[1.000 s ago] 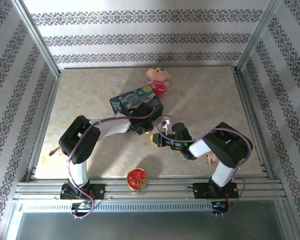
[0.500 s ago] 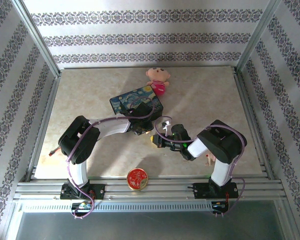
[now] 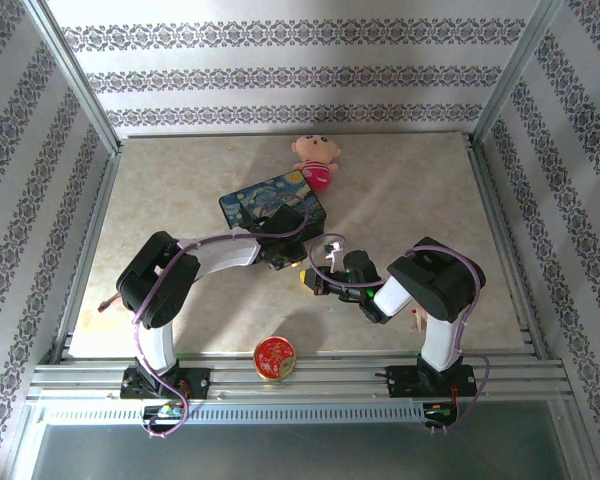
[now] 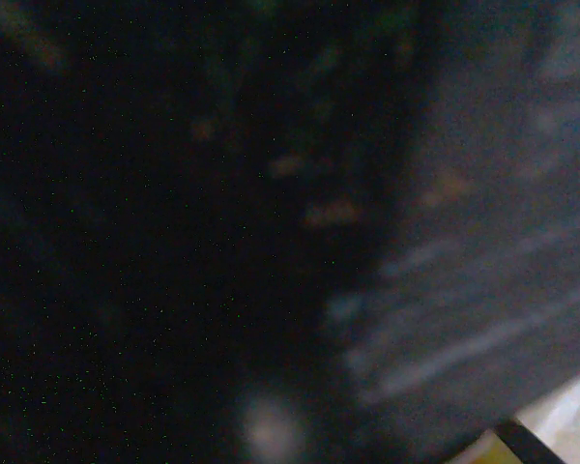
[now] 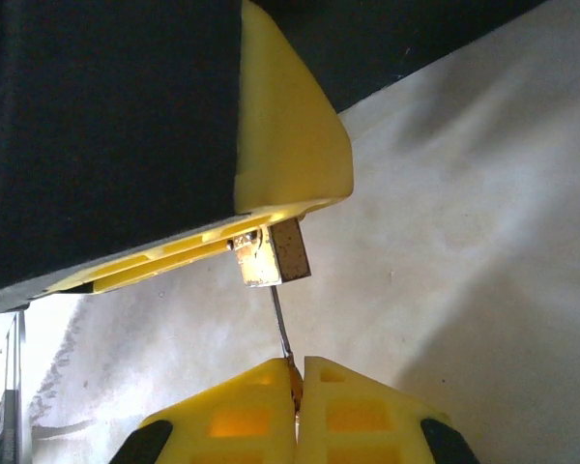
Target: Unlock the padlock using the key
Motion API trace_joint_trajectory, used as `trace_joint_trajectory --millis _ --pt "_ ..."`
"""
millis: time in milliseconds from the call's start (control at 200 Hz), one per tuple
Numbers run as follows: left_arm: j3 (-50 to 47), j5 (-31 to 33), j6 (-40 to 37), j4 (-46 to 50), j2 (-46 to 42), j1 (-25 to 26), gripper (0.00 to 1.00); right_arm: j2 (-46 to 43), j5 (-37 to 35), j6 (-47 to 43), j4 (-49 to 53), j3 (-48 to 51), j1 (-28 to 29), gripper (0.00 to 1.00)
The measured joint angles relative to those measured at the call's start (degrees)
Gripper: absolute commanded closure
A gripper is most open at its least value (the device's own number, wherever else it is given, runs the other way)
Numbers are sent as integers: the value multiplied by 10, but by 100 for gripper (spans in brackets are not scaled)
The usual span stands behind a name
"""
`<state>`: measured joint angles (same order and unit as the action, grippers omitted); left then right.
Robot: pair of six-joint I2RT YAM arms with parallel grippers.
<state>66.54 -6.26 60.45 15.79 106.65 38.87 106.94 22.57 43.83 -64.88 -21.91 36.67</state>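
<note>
In the right wrist view the small brass padlock (image 5: 271, 253) hangs under the yellow fingers (image 5: 290, 145) of my left gripper (image 3: 296, 263), which is shut on it. Its shackle is hidden behind those fingers. A thin key (image 5: 281, 324) runs from the padlock's underside down into my right gripper (image 5: 298, 372), which is shut on the key's head. Seen from above, the two grippers meet tip to tip, with the left gripper just in front of the blue painted tin box (image 3: 273, 203). The left wrist view is dark and blurred, with the box's painted side (image 4: 503, 242) very close.
A round red tin (image 3: 274, 358) sits near the front rail between the arm bases. A pink doll (image 3: 315, 160) lies behind the blue box. Aluminium frame rails (image 3: 500, 240) border the beige tabletop (image 3: 410, 190), which has a small pinkish thing on the right and a red-tipped tool on the far left.
The right arm's elbow has swung left and its wrist has turned, carrying the gripper slightly down and left against the left gripper. The left arm has barely moved.
</note>
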Motion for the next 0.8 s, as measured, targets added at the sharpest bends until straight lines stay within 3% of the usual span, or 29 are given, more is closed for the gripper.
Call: trace_joint_trajectory --millis 805 --pt "-3 -9 1 -9 0 -3 72 9 -26 7 -36 11 6 100"
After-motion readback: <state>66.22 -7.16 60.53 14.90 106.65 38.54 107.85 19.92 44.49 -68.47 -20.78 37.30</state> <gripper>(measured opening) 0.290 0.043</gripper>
